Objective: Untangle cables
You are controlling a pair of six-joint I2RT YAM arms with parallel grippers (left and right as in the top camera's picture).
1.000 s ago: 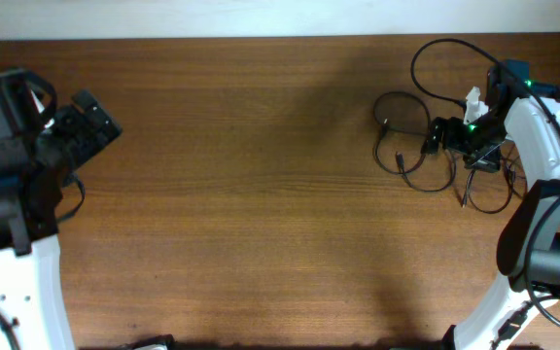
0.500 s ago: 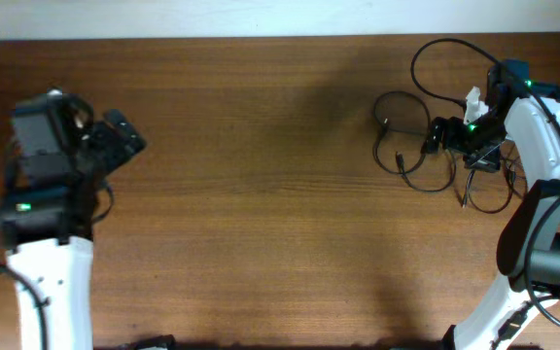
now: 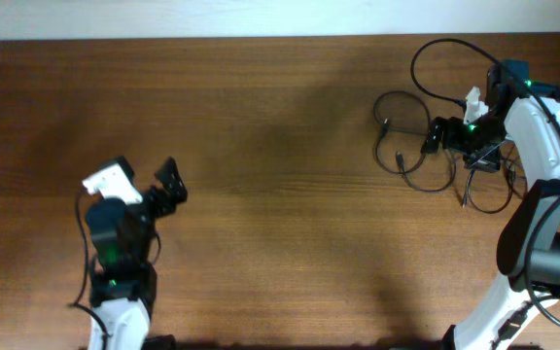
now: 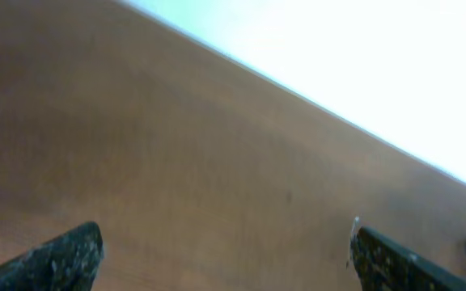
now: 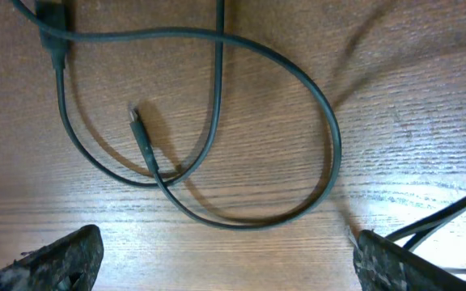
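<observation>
Right wrist: looped cables [image 5: 219, 81] below gaping, empty right gripper [image 5: 225, 259]; left wrist: table [image 4: 176, 162], gaping left gripper [image 4: 225, 255].

The cables [image 5: 218, 97] lay on the bench's [image 3: 280, 224] far right, beneath the right claw [image 3: 430, 139]. The left claw [image 3: 170, 182] stood well apart.

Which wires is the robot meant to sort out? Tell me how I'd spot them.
Look to the right end of the brown wooden table, just beside the open right gripper. There, thin black cables lie flat on the wood in loose, overlapping loops. They lie free rather than fixed to the right arm, and one ends in a small plug.
</observation>
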